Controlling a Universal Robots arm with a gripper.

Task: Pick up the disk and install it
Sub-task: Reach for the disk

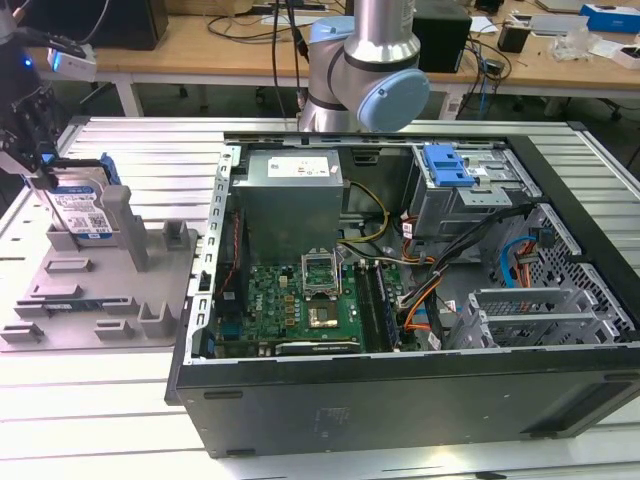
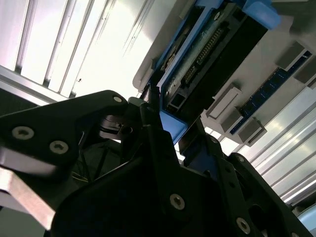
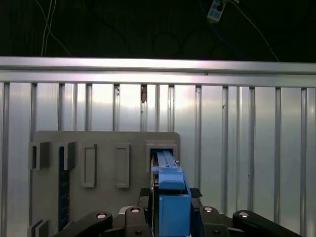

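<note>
Presently the disk (image 1: 85, 212) stands on edge in a slot of the gray holder (image 1: 100, 300), at the holder's far corner toward the exterior view's left, with its printed label facing outward. The gripper (image 1: 40, 170) is on it from above. In the first wrist view the disk's blue frame (image 3: 171, 202) sits tight between the two dark arms of the hand with no gap on either side. In the second wrist view the fingers (image 2: 158, 153) meet a corner of that frame. I judge the hand pressed together on the disk's upper edge, pinching it by the frame. The disk's lower part sits in the slot, so the work is at the grasp-and-lift step and nothing of the install shows as done. To do this step well, the pull should run straight along the slot walls. Any tilt could jam the frame against the holder or drag the holder across the table. The grip should also sit square across the frame so the drive does not swing once free. The holder lies near the edge of the slatted metal table (image 1: 140, 150) on the exterior view's left. The open computer case (image 1: 400, 400) stands just beside it, with its drive cage (image 1: 470, 190) toward the far corner.
</note>
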